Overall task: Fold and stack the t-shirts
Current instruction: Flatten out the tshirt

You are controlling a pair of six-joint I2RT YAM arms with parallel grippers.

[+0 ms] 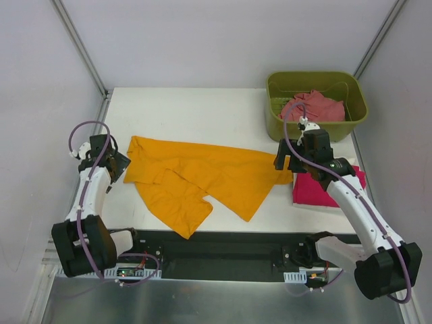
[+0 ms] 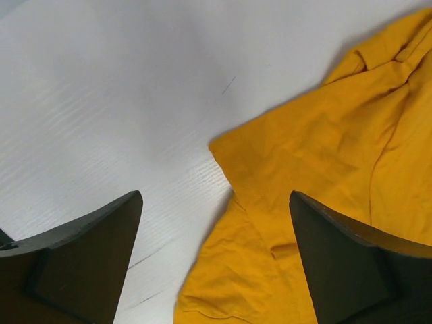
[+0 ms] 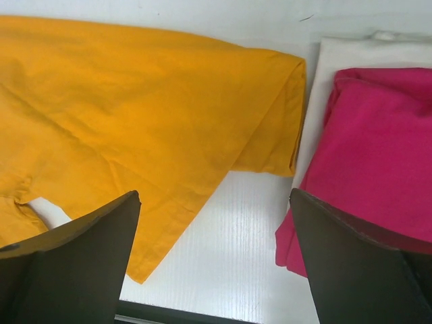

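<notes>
The orange-yellow t-shirt (image 1: 196, 177) lies spread and rumpled across the middle of the white table; it also shows in the left wrist view (image 2: 317, 196) and the right wrist view (image 3: 128, 121). The magenta t-shirt (image 1: 318, 189) lies folded at the right, also seen in the right wrist view (image 3: 378, 155). The salmon-pink t-shirt (image 1: 317, 108) is bunched in the olive bin (image 1: 277, 94). My left gripper (image 1: 121, 164) is open above the orange shirt's left edge. My right gripper (image 1: 285, 162) is open above the orange shirt's right end, beside the magenta shirt. Both are empty.
The olive-green bin stands at the table's back right corner. The table's near edge (image 1: 236, 233) borders a black rail holding the arm bases. Grey walls with metal posts close in left, back and right.
</notes>
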